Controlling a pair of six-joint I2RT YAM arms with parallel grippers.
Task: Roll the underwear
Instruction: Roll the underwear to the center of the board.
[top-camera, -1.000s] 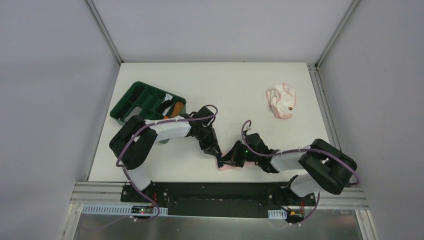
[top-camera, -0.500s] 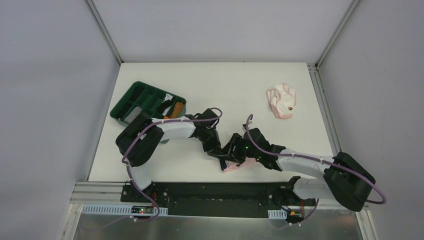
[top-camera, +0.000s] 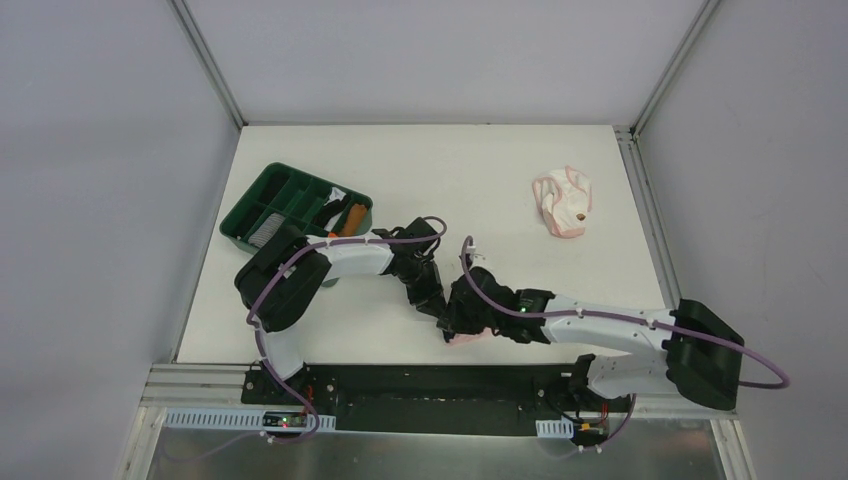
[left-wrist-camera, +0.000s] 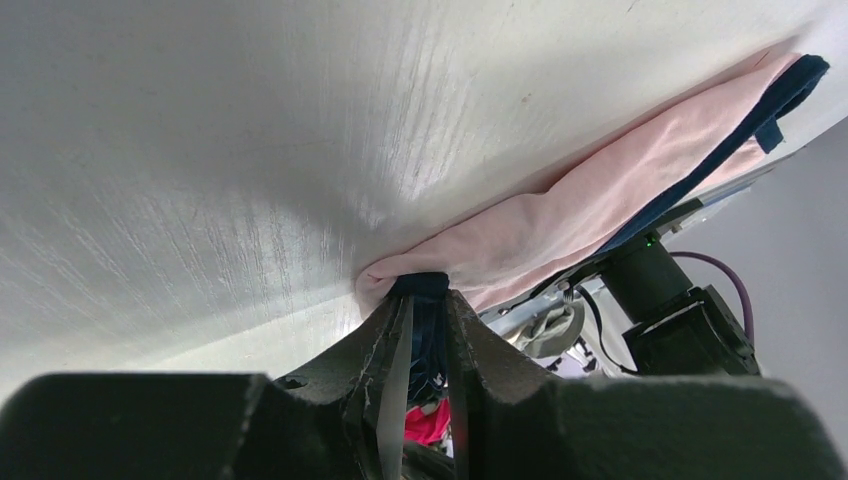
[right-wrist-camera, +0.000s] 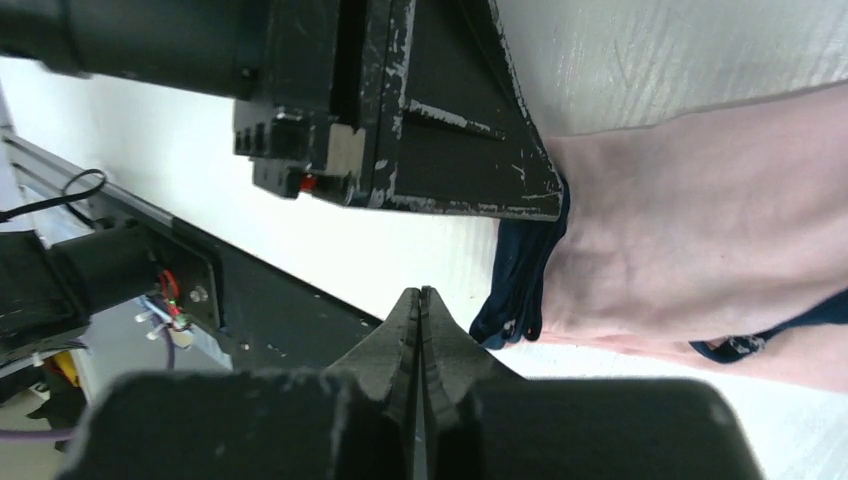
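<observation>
At table (top-camera: 480, 180) near edge, pink briefs (left-wrist-camera: 600, 215) lie loose, left gripper (left-wrist-camera: 425, 300) clamped on navy hem (right-wrist-camera: 515, 290); right gripper (right-wrist-camera: 420, 300) closed empty just beside it, so it should open, take hem, then both turn evenly for snug roll.

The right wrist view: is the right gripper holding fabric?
No, the right gripper is shut on nothing, and the pink underwear lies beside its tips.
</observation>
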